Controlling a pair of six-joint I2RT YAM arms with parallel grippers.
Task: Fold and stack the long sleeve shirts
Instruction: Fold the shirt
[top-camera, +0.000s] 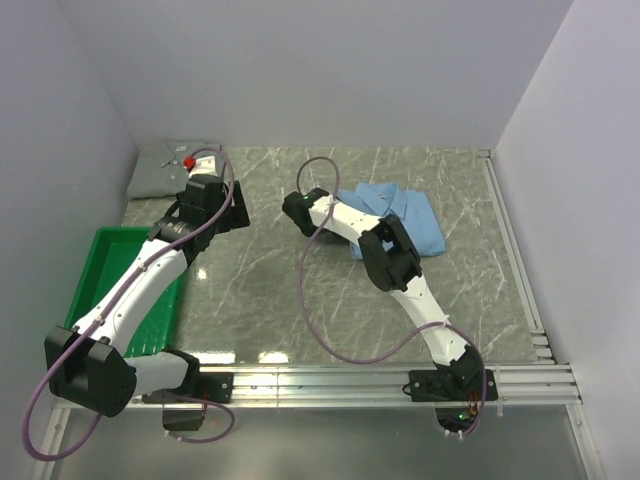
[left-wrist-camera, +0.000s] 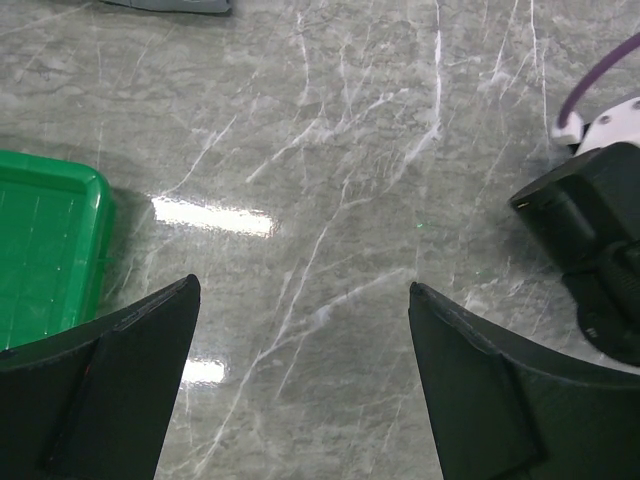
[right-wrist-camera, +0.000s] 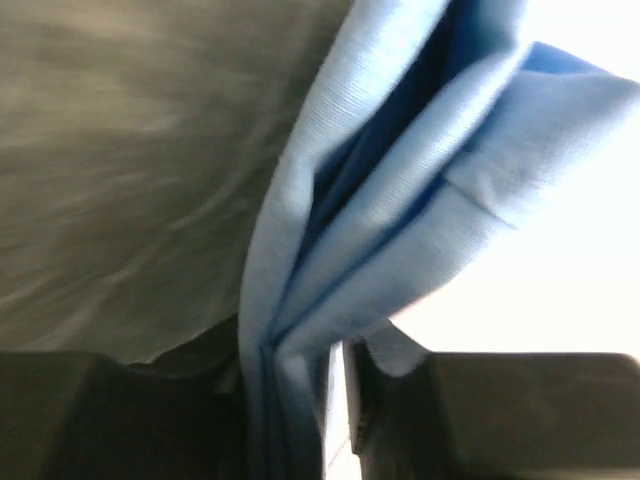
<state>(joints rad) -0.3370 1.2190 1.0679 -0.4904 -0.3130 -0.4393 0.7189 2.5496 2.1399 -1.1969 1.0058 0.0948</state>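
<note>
The light blue shirt (top-camera: 410, 215) lies folded at the middle right of the marble table. My right gripper (top-camera: 372, 242) is at its near left corner. In the right wrist view, bunched blue folds (right-wrist-camera: 400, 230) run down between the jaws of my right gripper (right-wrist-camera: 335, 400). The folds lie against the left finger, and a bright gap shows beside the right finger, so the jaws stand slightly open. The pale grey-green shirt (top-camera: 165, 170) lies folded in the far left corner. My left gripper (left-wrist-camera: 305, 330) hovers wide open over bare marble with nothing in it.
A green plastic tray (top-camera: 110, 270) sits at the left edge, and its corner (left-wrist-camera: 45, 240) shows in the left wrist view. The right arm's black link (left-wrist-camera: 590, 230) is close on that view's right. White walls enclose the table, and a metal rail (top-camera: 400, 378) runs along the near edge.
</note>
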